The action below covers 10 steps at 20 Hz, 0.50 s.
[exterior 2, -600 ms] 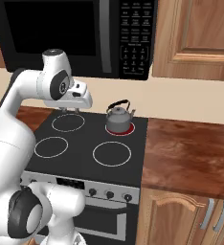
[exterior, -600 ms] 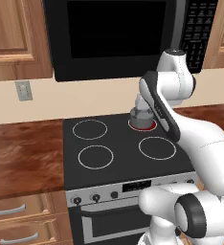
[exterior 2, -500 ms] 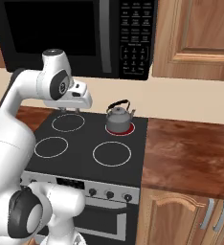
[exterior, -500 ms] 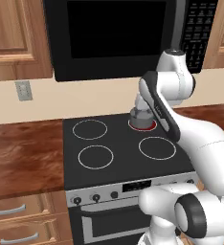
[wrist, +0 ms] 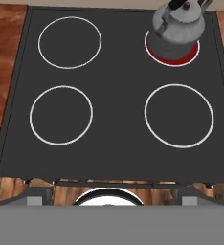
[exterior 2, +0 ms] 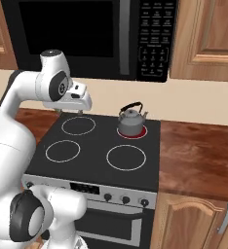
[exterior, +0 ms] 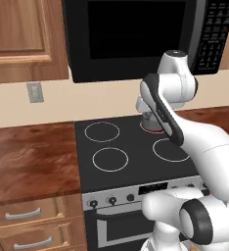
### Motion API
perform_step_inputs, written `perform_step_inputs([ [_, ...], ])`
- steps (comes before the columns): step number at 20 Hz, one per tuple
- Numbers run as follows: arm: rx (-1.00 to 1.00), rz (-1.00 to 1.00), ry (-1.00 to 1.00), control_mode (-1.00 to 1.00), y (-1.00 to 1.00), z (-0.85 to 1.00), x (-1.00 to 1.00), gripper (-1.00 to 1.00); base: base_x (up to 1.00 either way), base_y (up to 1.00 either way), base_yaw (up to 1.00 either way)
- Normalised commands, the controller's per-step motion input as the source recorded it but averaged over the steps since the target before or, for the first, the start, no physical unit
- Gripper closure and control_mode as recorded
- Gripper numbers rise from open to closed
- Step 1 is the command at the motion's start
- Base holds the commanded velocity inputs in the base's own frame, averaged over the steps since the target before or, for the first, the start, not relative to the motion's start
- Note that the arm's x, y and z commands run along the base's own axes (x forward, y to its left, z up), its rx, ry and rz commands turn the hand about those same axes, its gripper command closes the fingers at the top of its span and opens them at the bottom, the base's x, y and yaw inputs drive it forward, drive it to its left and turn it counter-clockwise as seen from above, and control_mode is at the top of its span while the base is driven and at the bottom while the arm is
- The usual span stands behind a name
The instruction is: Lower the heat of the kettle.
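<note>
Your kettle [exterior 2: 132, 121] sits on the glowing red back burner [wrist: 173, 52], claw [exterior 2: 67, 111] high above the stove [wrist: 114, 139], seemingly wide open, holding nothing.

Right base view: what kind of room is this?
A home kitchen, rendered. A four-burner stove carries a kettle on a glowing red burner, a black microwave hangs above it, and wooden cabinets and counter flank it.
</note>
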Motion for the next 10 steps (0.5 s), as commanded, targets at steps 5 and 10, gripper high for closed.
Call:
perform_step_inputs([
  [5,0.0,0.0,0.0,1.0,0.0,0.0,0.0,-1.0,0.0,0.32,-0.01],
  [10,0.0,0.0,0.0,1.0,0.0,0.0,0.0,-1.0,0.01,0.34,0.0],
])
